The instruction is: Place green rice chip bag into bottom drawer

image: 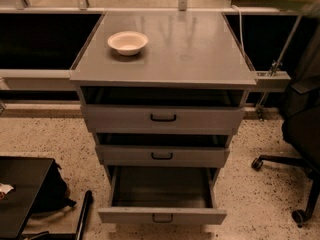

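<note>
One white bowl [128, 42] sits far left on the grey cabinet top [190, 49]. Below it are three drawers: two upper ones slightly out, and the bottom drawer [162, 215] pulled wide, nearest. One black chair [305, 134] stands at the right. The gripper and the green rice chip bag are only a blur at the top right edge, so I cannot tell its grip.

No writing, label or number to read.
Plain grey on the cabinet top [200, 49] and on the fronts of the top drawer [120, 119], middle drawer [125, 155] and bottom drawer [125, 216]; plain white on the bowl [127, 42]. Small pale scrap [5, 189] on a black surface [20, 194] at lower left, too tiny to make out. Gripper only a blur at top right.
</note>
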Robot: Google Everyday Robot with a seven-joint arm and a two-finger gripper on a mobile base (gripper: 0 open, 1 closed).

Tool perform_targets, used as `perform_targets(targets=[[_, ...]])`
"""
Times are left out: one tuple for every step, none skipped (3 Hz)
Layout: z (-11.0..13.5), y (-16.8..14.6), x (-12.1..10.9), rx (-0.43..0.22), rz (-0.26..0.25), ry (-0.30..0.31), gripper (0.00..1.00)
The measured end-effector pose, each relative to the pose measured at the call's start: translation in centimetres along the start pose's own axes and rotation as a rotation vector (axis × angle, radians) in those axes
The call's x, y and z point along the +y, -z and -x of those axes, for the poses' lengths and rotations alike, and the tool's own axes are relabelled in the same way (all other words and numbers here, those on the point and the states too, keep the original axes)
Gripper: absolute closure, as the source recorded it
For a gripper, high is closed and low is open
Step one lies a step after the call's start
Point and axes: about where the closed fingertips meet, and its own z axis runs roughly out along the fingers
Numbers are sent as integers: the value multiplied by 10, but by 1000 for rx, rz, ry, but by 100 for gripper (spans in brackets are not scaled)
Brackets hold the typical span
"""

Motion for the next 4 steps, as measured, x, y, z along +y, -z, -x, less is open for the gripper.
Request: perform_targets(targets=[[-93, -39, 16, 71, -7, -3, 100], [-92, -38, 12, 80, -25, 4, 100], [-95, -38, 11, 92, -43, 40, 100], [-135, -40, 23, 110, -97, 17, 100]])
